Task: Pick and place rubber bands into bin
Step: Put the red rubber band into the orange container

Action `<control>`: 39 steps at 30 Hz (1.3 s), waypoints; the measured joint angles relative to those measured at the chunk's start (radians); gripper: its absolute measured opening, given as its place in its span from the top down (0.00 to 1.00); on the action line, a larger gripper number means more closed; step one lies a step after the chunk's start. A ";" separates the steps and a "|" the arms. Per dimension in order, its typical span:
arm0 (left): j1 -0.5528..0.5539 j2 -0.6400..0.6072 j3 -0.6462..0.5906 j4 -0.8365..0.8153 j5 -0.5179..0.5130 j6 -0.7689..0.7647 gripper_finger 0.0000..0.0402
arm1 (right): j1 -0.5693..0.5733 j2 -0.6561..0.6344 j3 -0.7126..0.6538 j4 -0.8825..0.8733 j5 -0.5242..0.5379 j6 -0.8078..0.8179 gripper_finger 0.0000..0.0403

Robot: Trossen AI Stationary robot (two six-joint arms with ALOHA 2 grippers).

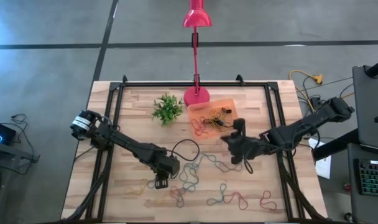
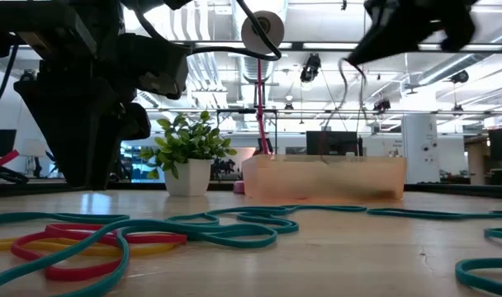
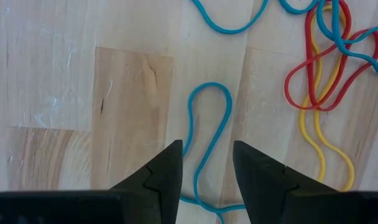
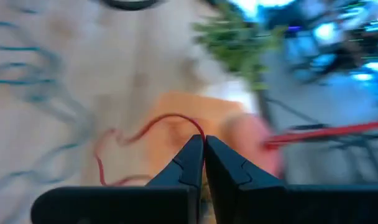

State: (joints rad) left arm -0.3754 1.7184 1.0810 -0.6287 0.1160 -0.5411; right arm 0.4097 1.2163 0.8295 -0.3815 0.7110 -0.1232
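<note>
The left gripper (image 3: 204, 163) is held low over the pale wooden desk (image 1: 133, 112) with its fingers spread apart, nothing between them but a thin blue rubber band loop (image 3: 209, 121) lying flat on the wood beneath. Just beside it, tangled red and yellow rubber bands (image 3: 326, 74) are seen. More thin elastic rubber bands in mixed colours (image 1: 201, 177) are scattered across the near half of the desk. The right gripper (image 4: 203, 155) is raised above the desk, near the shallow translucent orange plastic bin (image 1: 217, 113), and is clenched on a thin red rubber band (image 4: 145, 134) that dangles from its tips. A few bands are already seen inside the bin, which stands between a small green potted plant (image 1: 167, 109) and the desk's right rail, just beside a pink lamp base (image 1: 196, 95).
</note>
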 joint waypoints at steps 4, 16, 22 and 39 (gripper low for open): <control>0.000 0.000 0.000 0.001 0.000 0.000 0.69 | -0.055 -0.001 0.026 0.000 0.092 -0.075 0.98; 0.000 0.000 -0.002 0.020 -0.001 0.004 0.69 | -0.383 -0.001 0.029 0.009 0.029 -0.107 0.98; 0.000 0.000 -0.002 0.019 -0.001 0.008 0.69 | -0.511 -0.001 0.012 0.015 -0.099 -0.065 0.98; 0.000 0.000 -0.002 0.020 -0.001 0.008 0.69 | -0.602 -0.001 -0.045 0.019 -0.346 0.042 0.80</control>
State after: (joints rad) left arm -0.3752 1.7184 1.0794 -0.6086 0.1150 -0.5335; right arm -0.1919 1.2152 0.7843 -0.3623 0.3651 -0.0809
